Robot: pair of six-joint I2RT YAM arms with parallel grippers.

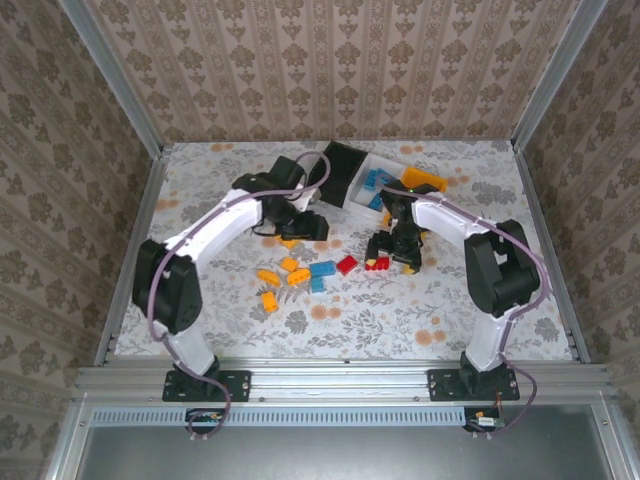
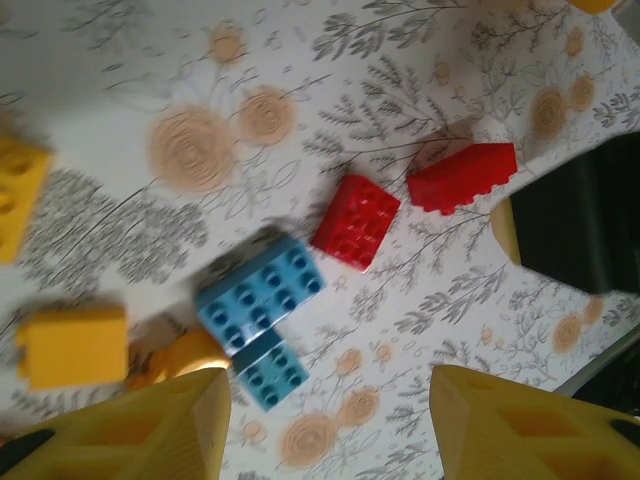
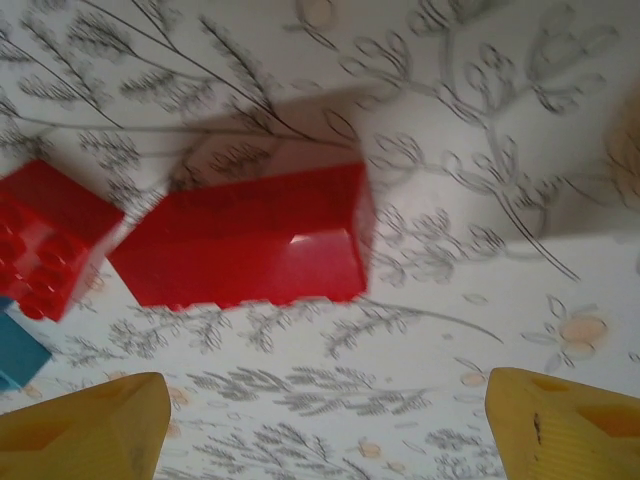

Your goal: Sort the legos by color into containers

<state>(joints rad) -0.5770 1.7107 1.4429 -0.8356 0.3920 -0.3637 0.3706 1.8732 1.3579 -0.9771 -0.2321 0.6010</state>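
Note:
Loose legos lie mid-table: orange-yellow ones (image 1: 268,275), two blue ones (image 1: 322,268) and red ones (image 1: 346,264). In the left wrist view a large blue brick (image 2: 262,293) touches a smaller blue one (image 2: 270,370), with two red bricks (image 2: 355,221) beyond and a yellow brick (image 2: 72,345) at the left. My left gripper (image 2: 330,435) hangs open above them, holding nothing. My right gripper (image 3: 325,425) is open just short of a red brick (image 3: 245,250). The black bin (image 1: 340,165), the white bin (image 1: 358,190) with blue bricks and the orange-yellow bin (image 1: 422,180) stand at the back.
Patterned walls close in the table on three sides. The left arm (image 1: 215,225) and right arm (image 1: 470,225) arch over the middle. Bare tablecloth (image 1: 200,180) stretches at the far left, far right and along the near edge.

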